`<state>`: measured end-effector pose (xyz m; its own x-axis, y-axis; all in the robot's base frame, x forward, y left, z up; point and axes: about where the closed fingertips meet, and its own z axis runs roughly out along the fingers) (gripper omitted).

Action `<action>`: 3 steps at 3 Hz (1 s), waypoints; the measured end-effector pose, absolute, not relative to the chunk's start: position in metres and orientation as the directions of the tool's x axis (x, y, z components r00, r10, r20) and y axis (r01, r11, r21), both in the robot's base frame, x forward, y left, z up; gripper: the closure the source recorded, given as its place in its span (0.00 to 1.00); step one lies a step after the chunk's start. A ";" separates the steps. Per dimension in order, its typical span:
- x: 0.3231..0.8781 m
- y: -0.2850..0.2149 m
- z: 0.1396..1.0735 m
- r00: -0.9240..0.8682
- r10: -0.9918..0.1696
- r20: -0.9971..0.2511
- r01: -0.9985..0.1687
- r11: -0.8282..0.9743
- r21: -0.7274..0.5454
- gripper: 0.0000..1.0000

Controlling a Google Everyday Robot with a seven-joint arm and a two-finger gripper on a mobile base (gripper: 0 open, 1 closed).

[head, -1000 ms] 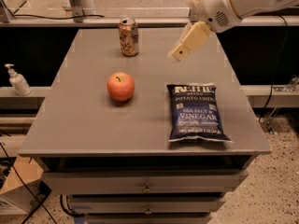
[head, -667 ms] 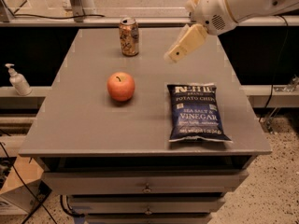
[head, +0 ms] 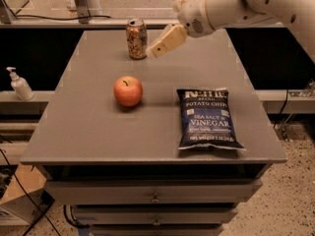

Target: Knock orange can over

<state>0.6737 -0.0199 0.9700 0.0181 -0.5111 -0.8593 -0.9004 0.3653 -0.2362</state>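
Orange-tan mottled can (head: 136,38) stands upright at the grey table's (head: 88,132) far edge, silver top up. At its 3 o'clock, just beside it, hovers the gripper (head: 155,50); its opening cannot be told. Apple (head: 128,91) at 6 o'clock, chip bag (head: 207,118) at 4.

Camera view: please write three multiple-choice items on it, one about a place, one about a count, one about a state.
1. Where is the gripper relative to the orange can?
A) far to its left
B) close on its right, as pictured
C) under it

2. How many things are on the table?
A) two
B) three
C) five

3. How is the orange can?
A) upright
B) on its side
C) crushed flat

Answers:
1. B: the gripper hangs beside the can's right side.
2. B: the things are the can, the apple and the chip bag.
3. A: its silver top faces up.
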 end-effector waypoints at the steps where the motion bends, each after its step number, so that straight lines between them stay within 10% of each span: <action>1: 0.706 0.004 0.957 0.019 -0.441 -0.897 -0.901 0.382 -0.207 0.00; 3: 0.759 0.051 0.922 -0.026 -0.340 -0.940 -0.906 0.406 -0.122 0.00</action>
